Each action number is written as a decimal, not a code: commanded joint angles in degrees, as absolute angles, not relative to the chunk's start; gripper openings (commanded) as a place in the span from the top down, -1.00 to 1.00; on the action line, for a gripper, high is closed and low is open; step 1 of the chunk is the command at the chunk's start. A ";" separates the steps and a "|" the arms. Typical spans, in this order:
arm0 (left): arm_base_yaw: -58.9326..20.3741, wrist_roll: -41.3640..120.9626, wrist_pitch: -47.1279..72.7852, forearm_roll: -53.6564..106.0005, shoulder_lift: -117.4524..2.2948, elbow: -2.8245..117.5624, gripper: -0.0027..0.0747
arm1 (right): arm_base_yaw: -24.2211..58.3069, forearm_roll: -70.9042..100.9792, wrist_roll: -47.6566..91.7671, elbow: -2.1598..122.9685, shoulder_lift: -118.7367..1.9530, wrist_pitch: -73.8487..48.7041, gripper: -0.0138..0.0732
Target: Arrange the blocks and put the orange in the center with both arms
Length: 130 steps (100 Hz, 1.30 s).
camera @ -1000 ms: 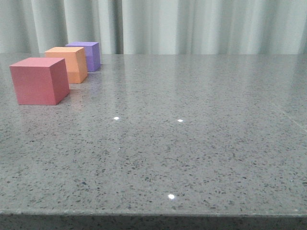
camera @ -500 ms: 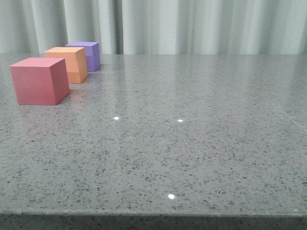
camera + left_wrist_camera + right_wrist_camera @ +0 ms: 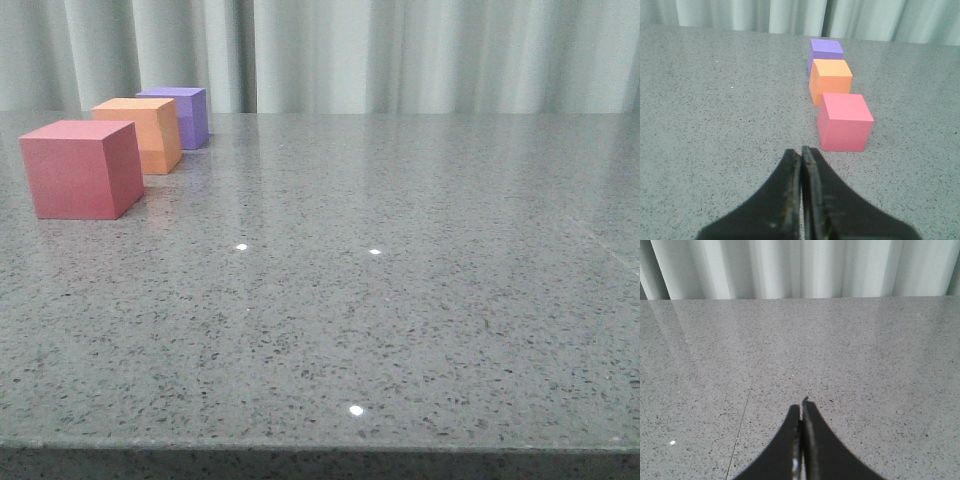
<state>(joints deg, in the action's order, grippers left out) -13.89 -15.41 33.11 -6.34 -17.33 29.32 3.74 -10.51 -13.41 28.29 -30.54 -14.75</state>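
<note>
The left gripper (image 3: 801, 150) has its dark fingers pressed together, holding nothing, above the speckled grey table (image 3: 715, 125). Just past the fingertips and slightly right of them in the left wrist frame sits the pinkish-red cube (image 3: 845, 122). Beyond it, in one line, come the orange cube (image 3: 830, 82) in the middle and the purple cube (image 3: 825, 52) farthest, near the pale curtain (image 3: 790, 15). In the front view the three cubes sit at upper left. The right gripper (image 3: 802, 407) also has its fingers together, over bare tabletop.
</note>
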 commanded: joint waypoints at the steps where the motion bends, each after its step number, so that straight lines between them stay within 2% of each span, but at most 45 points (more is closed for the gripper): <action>1: -13.75 -15.51 29.02 -6.27 -17.86 30.75 0.98 | 3.36 -11.19 -13.09 29.82 -30.67 -9.92 0.84; 20: -13.75 -15.51 25.92 -6.27 -17.86 29.74 0.98 | 3.36 -11.19 -13.09 29.82 -30.67 -9.92 0.84; 42: -13.31 -15.51 12.83 -7.48 -16.65 23.01 0.98 | 3.36 -11.19 -13.09 29.82 -30.67 -9.92 0.84; 77: -6.01 -15.41 3.00 -5.90 -4.87 7.66 0.98 | 3.36 -11.19 -13.09 29.82 -30.67 -9.92 0.84; 105: -5.60 -15.41 -4.54 -4.62 2.42 -2.78 0.98 | 3.36 -11.19 -13.09 29.82 -30.67 -9.92 0.84; 130: -5.60 -15.41 -2.35 -5.09 2.32 -2.57 0.98 | 3.36 -11.19 -13.09 29.82 -30.67 -9.65 0.84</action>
<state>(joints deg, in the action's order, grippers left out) -5.68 -15.41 2.23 -5.37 0.24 -0.16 3.74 -10.61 -13.41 28.29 -30.54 -14.63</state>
